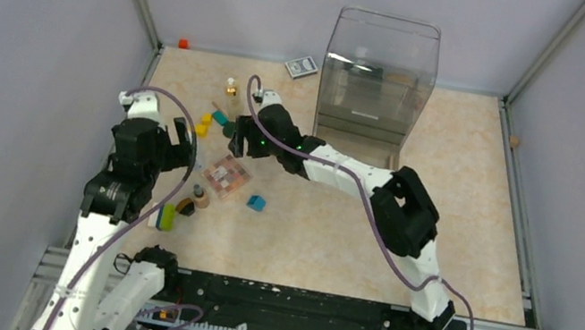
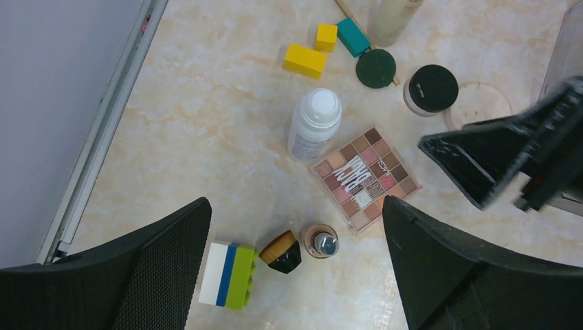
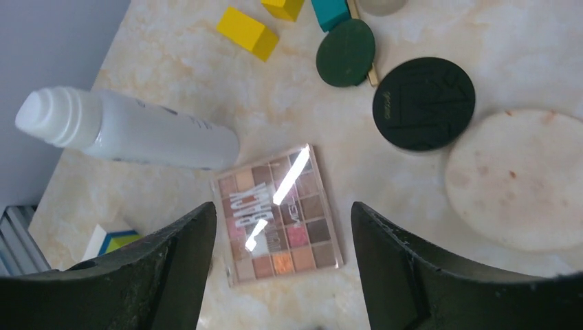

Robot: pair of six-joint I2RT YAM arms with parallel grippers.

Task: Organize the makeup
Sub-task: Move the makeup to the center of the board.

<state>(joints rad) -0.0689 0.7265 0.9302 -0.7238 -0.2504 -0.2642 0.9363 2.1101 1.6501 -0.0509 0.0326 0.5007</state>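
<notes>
Left gripper (image 2: 297,206) released, jaws wide with nothing between them. It hangs above the table, with the white bottle (image 2: 315,124) just beside the left corner of the pinkish checkered palette (image 2: 364,177). Further right, the black round compact (image 2: 431,88) sits just beside the beige round disc (image 2: 479,104). Right gripper (image 3: 282,206) also spread and empty, just behind the palette.

white arm links (image 1: 340,172), black joint housings (image 1: 404,210), looping purple cables (image 1: 389,256), black mesh-textured fingers (image 2: 151,275), small green light (image 1: 261,135)
</notes>
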